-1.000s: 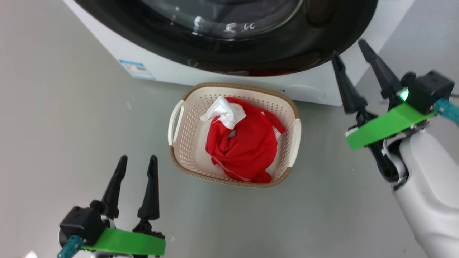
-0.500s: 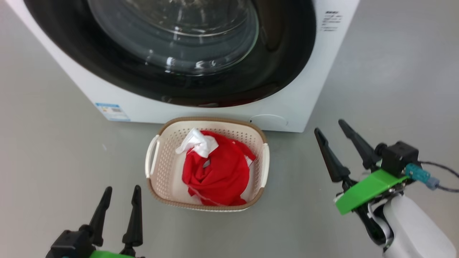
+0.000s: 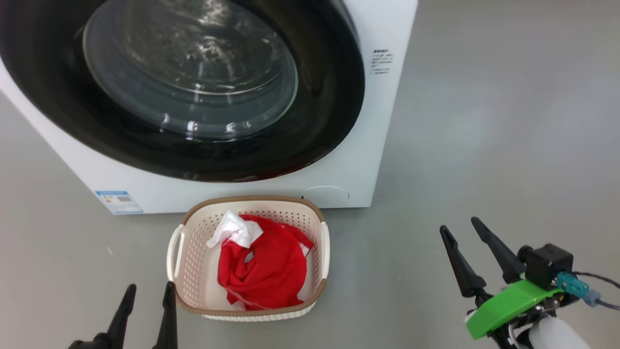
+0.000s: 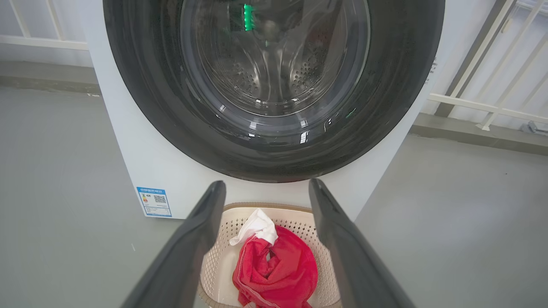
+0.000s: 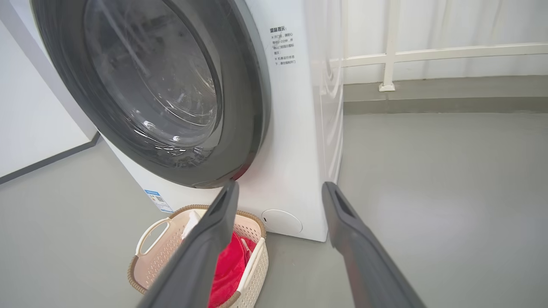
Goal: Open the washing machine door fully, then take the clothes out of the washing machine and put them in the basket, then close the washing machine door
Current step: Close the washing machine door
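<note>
Washing machine door (image 3: 189,82): black rim lies flat against the front of the washing machine (image 3: 358,160), far side of the scene. Right wrist view shows no gap along the rim's right edge. Looks shut; whether the latch has caught, cannot tell. Perforated drum visible through the glass in the left wrist view, no red fabric seen inside.

Clothes (image 3: 264,271): red bundle with a white piece on top, lying inside the basket (image 3: 191,257). Nothing hangs over the rim.

Basket: on the floor (image 3: 484,121), just near of the machine's front, below the door, right of the blue label (image 3: 119,201).

Left end effector (image 3: 149,290): near left, beside the basket's near-left corner, apart from it. Fingers spread, nothing between them.

Right end effector (image 3: 459,224): near right, well apart from basket and machine. Fingers spread, empty.

Step in hand, as judged: the last one. Unloading looks complete and the door appears closed, so the task seems at or near its end.

Next move, if any: confirm the door is seated. Should it prove unlatched, a flat push on the black rim would do, keeping clear of the bulging glass. Otherwise both arms can rest where they are, away from the basket so it is not nudged.
</note>
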### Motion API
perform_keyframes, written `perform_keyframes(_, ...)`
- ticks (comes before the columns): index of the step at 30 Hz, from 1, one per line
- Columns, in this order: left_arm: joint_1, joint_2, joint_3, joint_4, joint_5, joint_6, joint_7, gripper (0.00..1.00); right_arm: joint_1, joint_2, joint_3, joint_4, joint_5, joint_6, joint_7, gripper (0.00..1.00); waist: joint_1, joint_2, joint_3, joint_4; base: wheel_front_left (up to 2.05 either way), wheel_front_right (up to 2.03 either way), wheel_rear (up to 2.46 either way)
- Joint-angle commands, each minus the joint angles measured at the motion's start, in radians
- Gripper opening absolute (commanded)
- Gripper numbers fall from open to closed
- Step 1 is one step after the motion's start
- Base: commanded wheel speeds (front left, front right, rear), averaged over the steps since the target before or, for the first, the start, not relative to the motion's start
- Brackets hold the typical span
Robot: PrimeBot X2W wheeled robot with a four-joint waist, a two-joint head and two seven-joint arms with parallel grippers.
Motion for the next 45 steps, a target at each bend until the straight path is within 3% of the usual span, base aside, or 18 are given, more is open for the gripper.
perform_keyframes(1,-0.001,0.01,0.038,-0.024,0.013,-0.009,-0.012,1.0,0.015,-0.006,0.008,-0.029,-0.003,-0.001,-0.006,1.0,0.0,0.0,-0.029,-0.032,0.0,0.0,0.0)
perform_keyframes(18,0.066,0.01,0.08,-0.034,0.024,-0.018,-0.012,1.0,0.127,-0.016,-0.058,-0.056,-0.017,-0.001,-0.006,1.0,0.0,0.0,-0.089,-0.086,0.0,0.0,0.0)
perform_keyframes(45,0.08,0.01,0.092,-0.054,0.022,-0.021,-0.012,1.0,0.164,-0.011,-0.099,-0.074,-0.025,-0.001,-0.006,1.0,0.0,0.0,-0.092,-0.08,0.0,0.0,0.0)
